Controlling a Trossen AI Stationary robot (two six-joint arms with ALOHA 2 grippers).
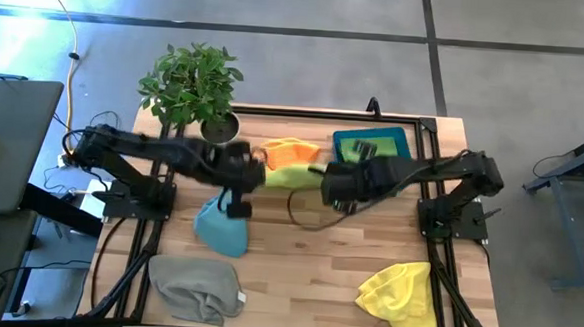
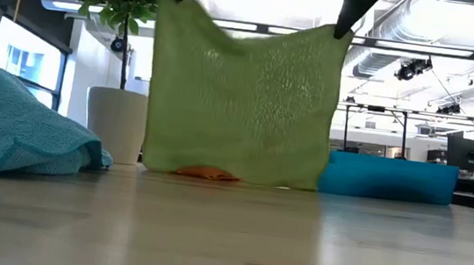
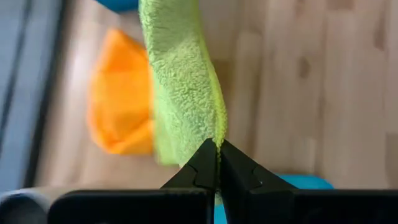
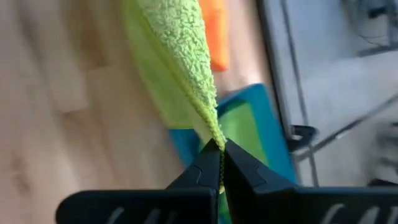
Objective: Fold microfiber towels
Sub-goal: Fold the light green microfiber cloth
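Fuzzy lime green towel (image 2: 240, 106) hangs flat; left claw (image 3: 218, 149), right claw (image 4: 221, 149) pinch corners.

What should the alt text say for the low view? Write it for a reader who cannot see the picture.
A lime green towel hangs spread like a curtain, pinched at its top corners by two dark end effectors, its bottom edge at the wooden table. An orange towel lies just behind its bottom edge, a crumpled light blue towel at left, a blue bin at right, and a potted plant behind.

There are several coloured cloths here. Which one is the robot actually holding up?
The lime green towel. The left claw and right claw each pinch a top corner, so it hangs spread. The light blue, grey, yellow and orange towels lie on the table.
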